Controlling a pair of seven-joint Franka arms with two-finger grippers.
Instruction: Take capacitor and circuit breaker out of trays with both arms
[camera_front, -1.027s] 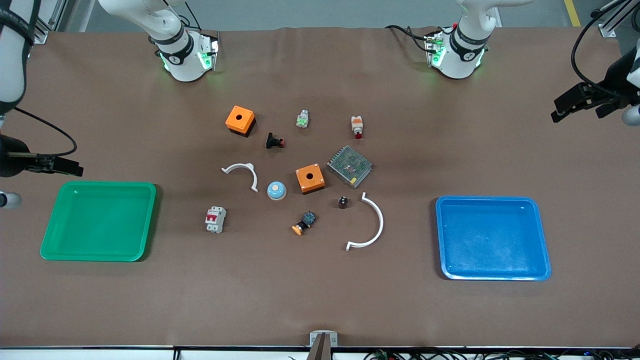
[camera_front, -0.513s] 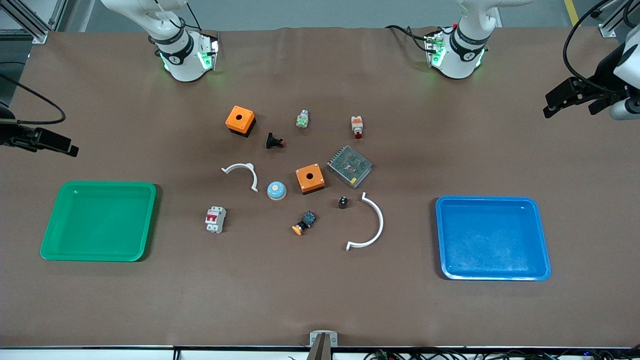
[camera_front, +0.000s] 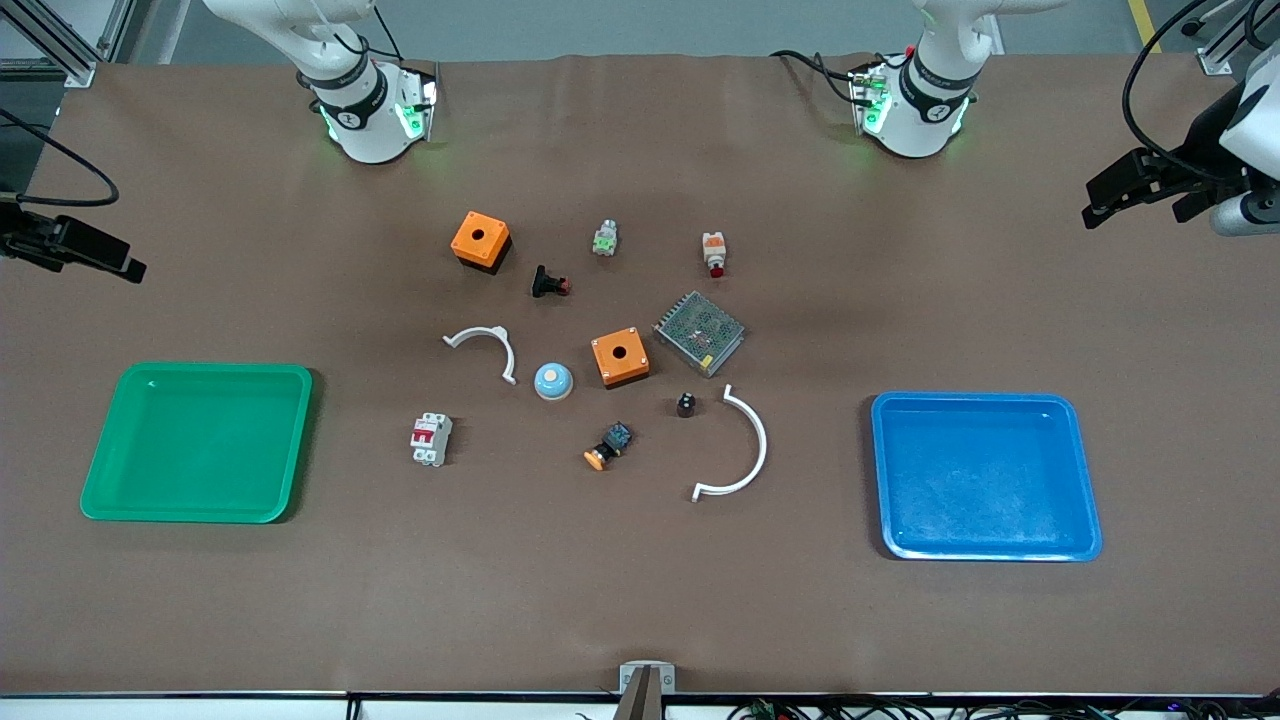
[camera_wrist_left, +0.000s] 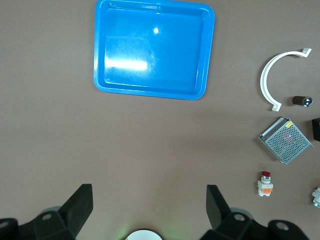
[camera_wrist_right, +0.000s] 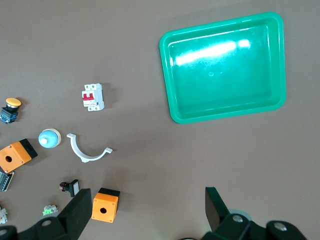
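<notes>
Front view showed my left gripper (camera_front: 1100, 205) and right gripper (camera_front: 125, 262) spread wide above bare table (camera_front: 640, 600); breaker (camera_front: 431, 439) and capacitor (camera_front: 686, 404) lay untouched.

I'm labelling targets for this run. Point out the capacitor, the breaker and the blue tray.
capacitor (camera_front: 686, 404): front view, on its black body.
breaker (camera_front: 431, 439): front view, on its white face by the red levers.
blue tray (camera_front: 985, 402): front view, on its rim.
</notes>
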